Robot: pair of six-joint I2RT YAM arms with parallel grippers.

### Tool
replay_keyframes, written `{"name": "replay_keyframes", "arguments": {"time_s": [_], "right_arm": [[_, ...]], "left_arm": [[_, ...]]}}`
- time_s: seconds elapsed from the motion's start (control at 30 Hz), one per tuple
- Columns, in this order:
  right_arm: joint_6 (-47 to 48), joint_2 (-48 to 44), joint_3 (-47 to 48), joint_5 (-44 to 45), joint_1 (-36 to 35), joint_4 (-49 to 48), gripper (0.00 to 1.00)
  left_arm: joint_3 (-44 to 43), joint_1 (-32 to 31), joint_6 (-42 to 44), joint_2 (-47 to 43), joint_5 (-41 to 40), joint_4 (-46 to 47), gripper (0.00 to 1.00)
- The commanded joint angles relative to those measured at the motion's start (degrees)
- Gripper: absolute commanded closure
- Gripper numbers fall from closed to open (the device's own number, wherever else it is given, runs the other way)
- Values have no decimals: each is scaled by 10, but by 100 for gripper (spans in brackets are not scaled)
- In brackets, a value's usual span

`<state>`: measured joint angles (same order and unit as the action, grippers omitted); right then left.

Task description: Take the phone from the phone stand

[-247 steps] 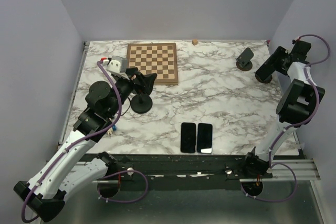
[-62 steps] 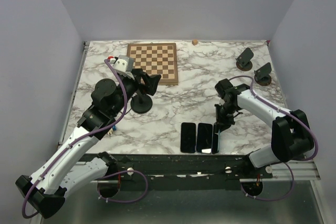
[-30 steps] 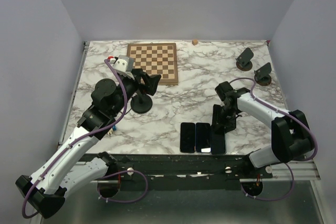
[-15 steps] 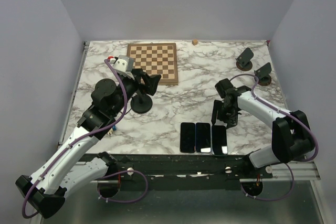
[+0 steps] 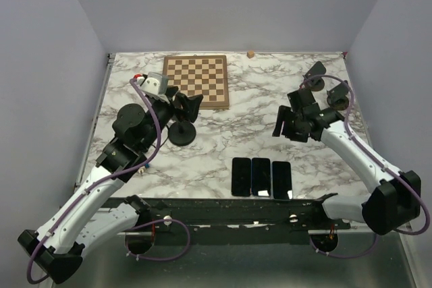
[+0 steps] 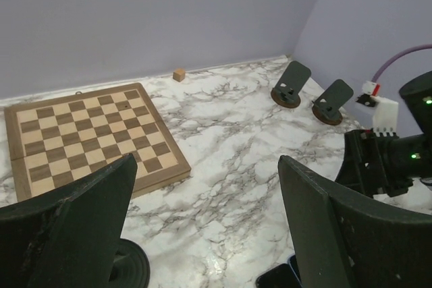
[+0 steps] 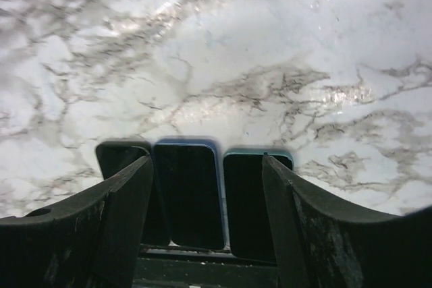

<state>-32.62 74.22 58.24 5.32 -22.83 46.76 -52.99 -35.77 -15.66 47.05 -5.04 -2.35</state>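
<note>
Three dark phones lie flat side by side near the table's front edge; the rightmost phone (image 5: 281, 179) is beside the other two (image 5: 250, 176). In the right wrist view the phones (image 7: 189, 193) show below and between my fingers. My right gripper (image 5: 287, 124) (image 7: 206, 161) hangs open above the marble, behind the phones, holding nothing. Two black phone stands (image 5: 337, 94) (image 5: 314, 75) stand bare at the back right, and appear as stands (image 6: 329, 101) (image 6: 289, 84) in the left wrist view. My left gripper (image 5: 190, 107) (image 6: 209, 234) is open and holds nothing.
A wooden chessboard (image 5: 196, 81) (image 6: 88, 133) lies at the back left. A black round-based stand (image 5: 181, 133) (image 6: 128, 271) sits just below my left gripper. A small wooden cube (image 5: 250, 53) (image 6: 179, 74) rests by the back wall. The right arm (image 6: 391, 156) shows in the left wrist view.
My right gripper laid the phone down to the right of the other two, opened, and has pulled up and back toward the stands. The left arm has shifted only slightly.
</note>
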Motion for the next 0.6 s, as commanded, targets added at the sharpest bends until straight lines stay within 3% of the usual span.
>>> {"name": "replay_keyframes", "arguments": {"time_s": [0.0, 0.17, 0.27, 0.3, 0.57], "right_arm": [[37, -73, 10, 8, -3, -71, 26], [67, -162, 4, 17, -2, -132, 23], [82, -214, -3, 18, -3, -166, 13], [87, -233, -5, 20, -3, -172, 1], [128, -359, 31, 51, -3, -163, 0]], "left_arm": [[8, -3, 38, -29, -47, 18, 6], [24, -3, 62, -58, -76, 45, 6], [43, -4, 81, -80, -95, 71, 6], [48, -4, 87, -86, -102, 79, 6], [112, -4, 168, -168, -160, 179, 6]]}}
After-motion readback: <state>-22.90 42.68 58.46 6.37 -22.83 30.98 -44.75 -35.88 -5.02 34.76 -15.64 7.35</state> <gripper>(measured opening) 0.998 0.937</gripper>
